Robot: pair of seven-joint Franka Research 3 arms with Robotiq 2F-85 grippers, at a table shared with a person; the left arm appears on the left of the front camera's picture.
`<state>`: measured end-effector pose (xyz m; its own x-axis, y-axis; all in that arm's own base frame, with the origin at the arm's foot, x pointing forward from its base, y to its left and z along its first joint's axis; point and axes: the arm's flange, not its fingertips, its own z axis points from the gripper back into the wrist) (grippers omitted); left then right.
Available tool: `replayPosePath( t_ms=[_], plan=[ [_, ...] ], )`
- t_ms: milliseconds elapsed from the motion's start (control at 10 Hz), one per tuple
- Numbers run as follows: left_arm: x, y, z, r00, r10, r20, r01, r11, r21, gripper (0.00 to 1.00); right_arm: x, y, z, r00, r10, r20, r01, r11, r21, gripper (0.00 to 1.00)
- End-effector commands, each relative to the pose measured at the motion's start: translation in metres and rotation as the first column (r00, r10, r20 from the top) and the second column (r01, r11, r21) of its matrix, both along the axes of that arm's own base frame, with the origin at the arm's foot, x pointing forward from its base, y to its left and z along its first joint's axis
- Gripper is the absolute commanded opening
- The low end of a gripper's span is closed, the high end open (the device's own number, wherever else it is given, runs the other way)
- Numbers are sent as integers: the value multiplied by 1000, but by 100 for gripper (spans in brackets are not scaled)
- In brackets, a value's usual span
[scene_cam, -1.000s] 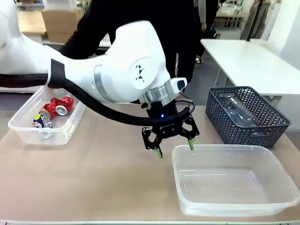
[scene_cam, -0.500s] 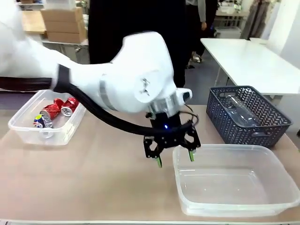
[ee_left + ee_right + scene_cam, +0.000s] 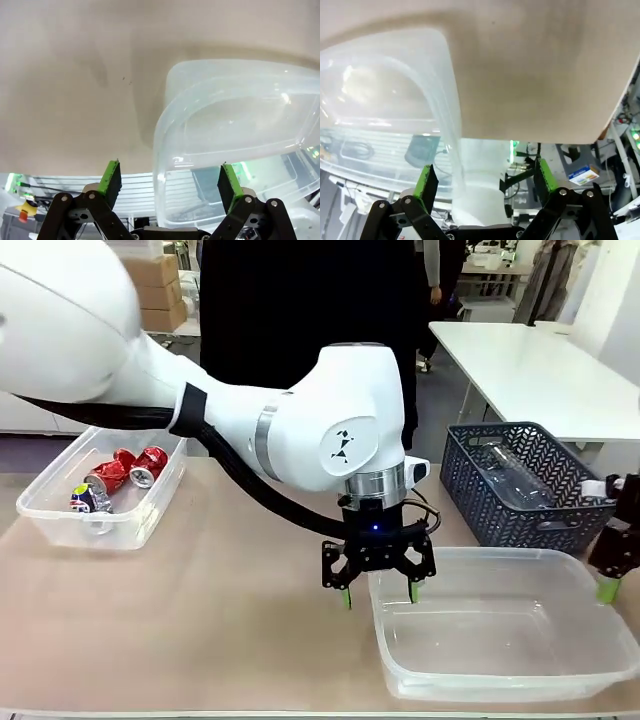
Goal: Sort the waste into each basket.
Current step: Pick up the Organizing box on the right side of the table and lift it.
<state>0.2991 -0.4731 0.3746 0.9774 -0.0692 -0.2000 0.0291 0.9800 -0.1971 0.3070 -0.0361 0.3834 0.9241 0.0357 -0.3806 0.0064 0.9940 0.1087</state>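
Observation:
My left gripper (image 3: 378,592) hangs open, its fingers astride the left wall of the empty clear basket (image 3: 500,680) at the front right. In the left wrist view, that basket's corner (image 3: 165,150) lies between the green pads (image 3: 111,177) of the left gripper (image 3: 169,180). My right gripper (image 3: 610,575) is at the basket's right end; in its own view the right gripper (image 3: 485,179) is open, with the rim (image 3: 451,140) between its fingers. A second clear basket (image 3: 45,508) at the far left holds red cans (image 3: 135,465) and a blue-and-silver can (image 3: 88,498).
A dark grey lattice basket (image 3: 500,520) at the back right holds a clear plastic bottle (image 3: 510,475). A person in black (image 3: 300,290) stands across the table. Bare tabletop (image 3: 220,580) lies between the two clear baskets.
My left arm has moved lower, bringing its open gripper over the front basket's left wall. The right gripper has come into view at the right edge.

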Motion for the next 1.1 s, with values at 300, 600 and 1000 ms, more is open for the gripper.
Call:
replayPosePath(
  t_ms=[300, 600, 1000],
  plan=[
    [9, -7, -9, 999, 5, -50, -2, 998, 55, 100, -67, 20, -73, 999, -3, 41, 1, 999, 42, 100],
    [9, -9, -11, 999, 2, -54, 1, 998, 55, 100, -68, 27, -92, 1000, 23, 15, -24, 999, 46, 100],
    [7, -11, -13, 998, 6, -58, -2, 998, 58, 100, -73, 31, -105, 999, 34, 17, -35, 997, 65, 100]
  ],
)
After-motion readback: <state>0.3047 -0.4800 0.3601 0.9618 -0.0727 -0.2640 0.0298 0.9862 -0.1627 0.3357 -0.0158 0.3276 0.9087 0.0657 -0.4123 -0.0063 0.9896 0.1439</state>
